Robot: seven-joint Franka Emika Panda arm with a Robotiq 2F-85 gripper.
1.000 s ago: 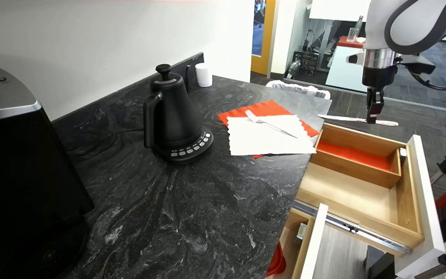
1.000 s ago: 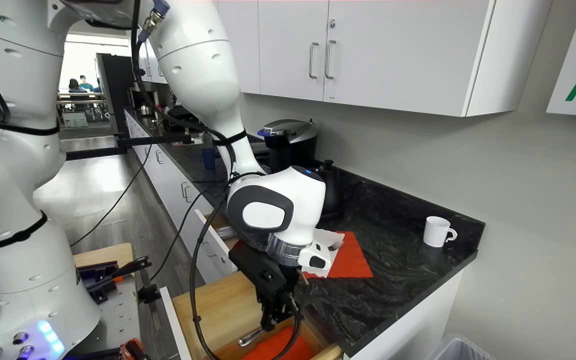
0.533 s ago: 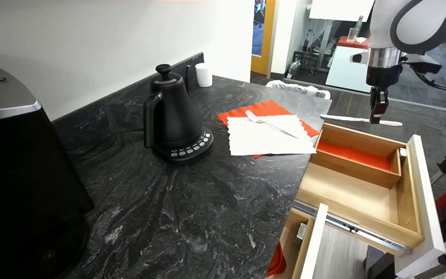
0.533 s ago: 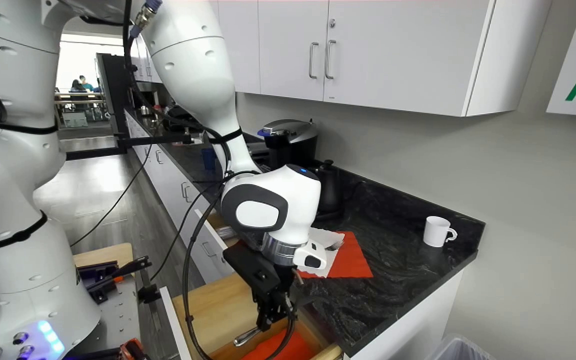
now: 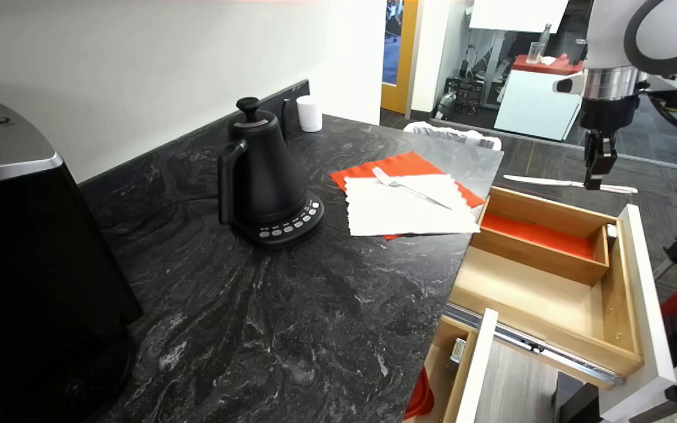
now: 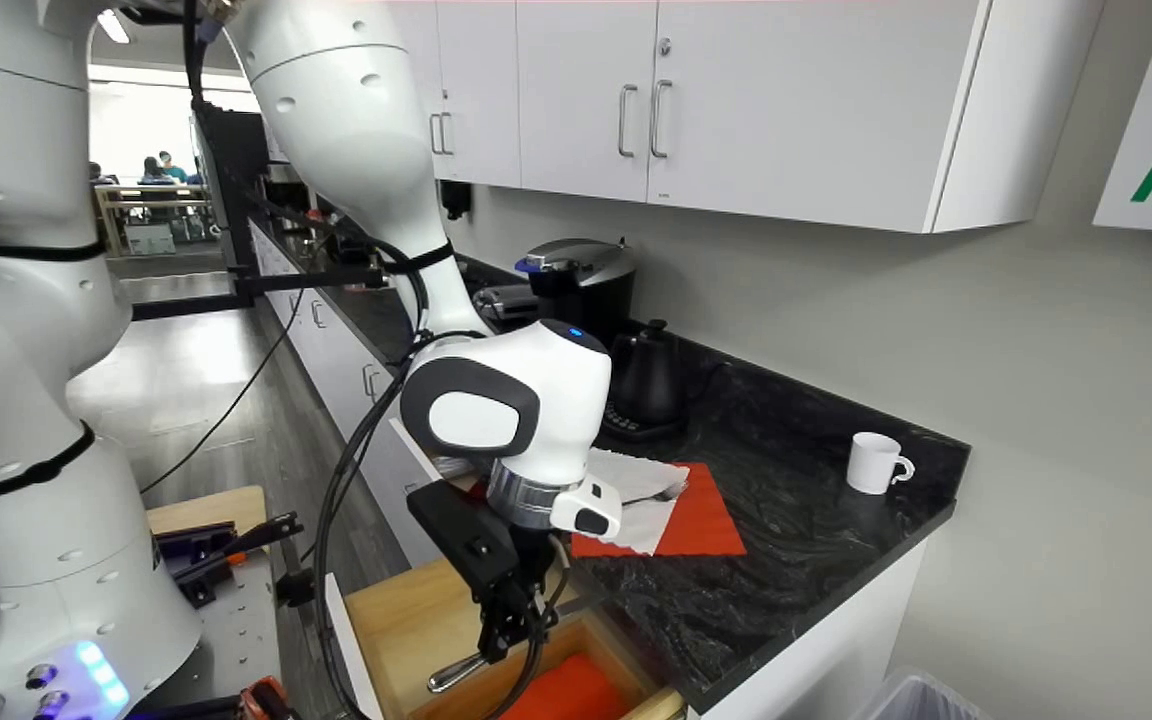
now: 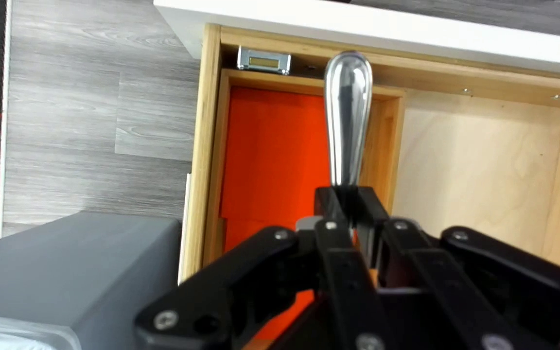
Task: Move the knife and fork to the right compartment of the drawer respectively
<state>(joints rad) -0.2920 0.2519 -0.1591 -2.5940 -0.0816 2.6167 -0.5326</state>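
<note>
My gripper (image 7: 345, 194) is shut on the silver knife (image 7: 348, 116) and holds it roughly level above the drawer (image 7: 484, 155). The knife handle sticks out past the fingertips; the fingers hide the blade in the wrist view. In an exterior view the gripper (image 5: 593, 183) grips the knife (image 5: 541, 180) near its middle, blade toward the counter. The red-floored right compartment (image 5: 535, 236) of the open drawer (image 5: 532, 288) lies below; the wrist view shows this compartment (image 7: 270, 150) under the gripper, with no cutlery on its visible floor. The fork (image 5: 412, 190) lies on the white napkin on the counter.
The white napkin (image 5: 403, 217) lies over a red one (image 5: 397, 161) on the dark counter (image 5: 256, 329). A black kettle (image 5: 268, 170) and a white mug (image 6: 874, 463) stand there. A neighbouring drawer (image 5: 473, 376) is also open. A bin (image 7: 17, 335) stands beside the cabinet.
My gripper has moved with the knife away from the counter, toward the drawer's front: rightward in an exterior view, leftward in an exterior view from another place. The fork and drawer have not moved.
</note>
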